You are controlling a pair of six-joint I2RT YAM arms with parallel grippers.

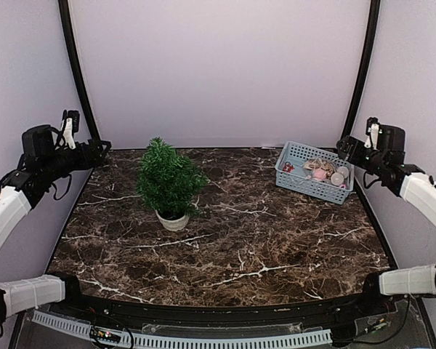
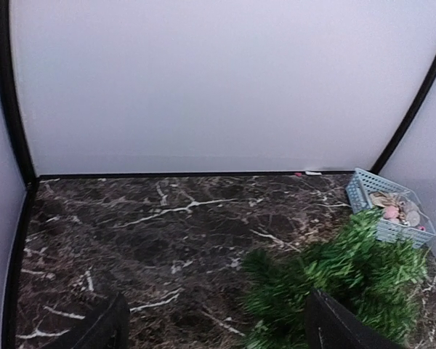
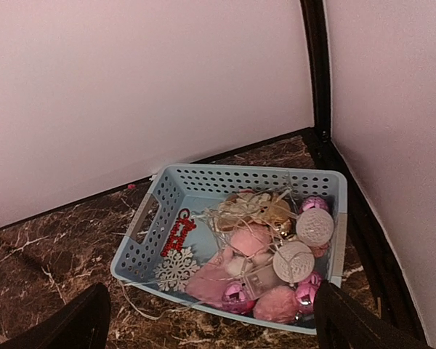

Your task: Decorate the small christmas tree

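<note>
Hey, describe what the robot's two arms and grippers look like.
The left arm and right arm have white shell segments, black joints and loose black cables. The left gripper and right gripper are black, each topped by a small white piece.

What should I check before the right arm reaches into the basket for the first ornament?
1. The small christmas tree stands upright in its pot: ok.
2. The tree has no ornaments on it: ok.
3. The basket holds ornaments: ok.
4. Jaws of the right gripper open, empty, facing the basket: ok.
5. Jaws of the left gripper open, empty: ok.
6. Ornament strings free of tangles: cannot tell.
</note>
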